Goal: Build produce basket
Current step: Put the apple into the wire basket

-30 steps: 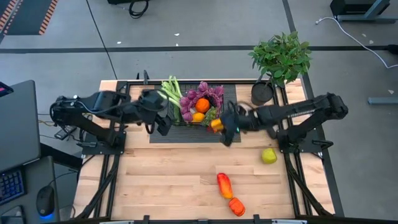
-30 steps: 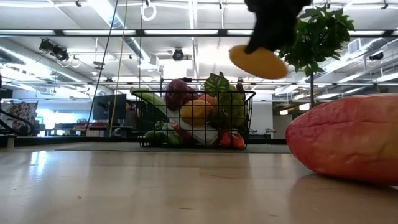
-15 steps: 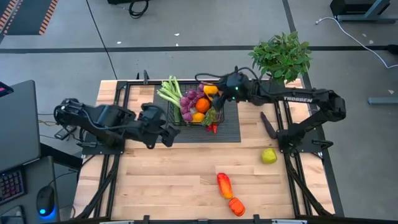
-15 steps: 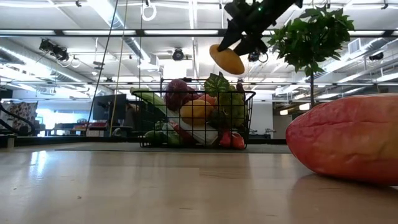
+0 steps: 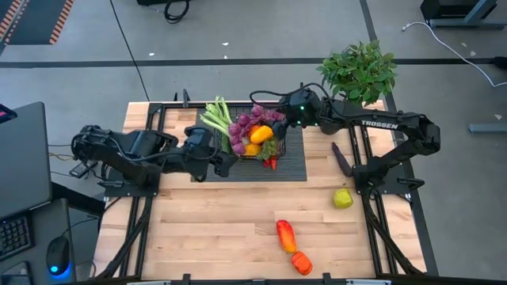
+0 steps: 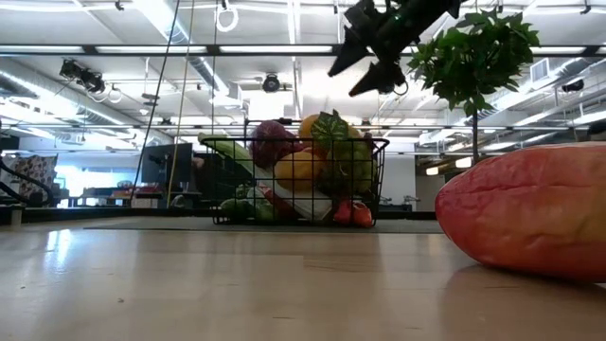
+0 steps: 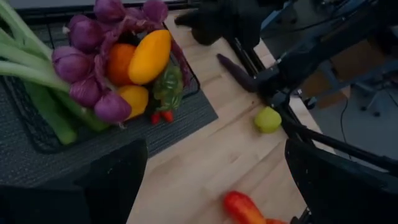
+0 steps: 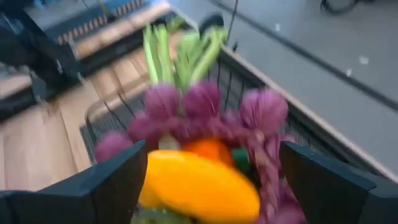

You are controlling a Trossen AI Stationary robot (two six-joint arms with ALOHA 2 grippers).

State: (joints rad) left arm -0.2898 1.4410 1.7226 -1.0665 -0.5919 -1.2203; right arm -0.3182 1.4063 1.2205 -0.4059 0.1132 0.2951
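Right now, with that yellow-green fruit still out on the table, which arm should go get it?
Probably the right. The yellow-green fruit lies on the right arm's side, and the right gripper is open and empty above the basket. The left gripper sits farther off, across the table.

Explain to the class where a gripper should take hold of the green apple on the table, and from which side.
Probably from above, fingers closing across the widest middle of the apple. It is round, with no handle, and sits alone on the bare table, clear of the red pepper, so there is room on either side.

Two dark jointed arms; the right arm point(image 5: 380, 125) bears white "TROSSEN" lettering.
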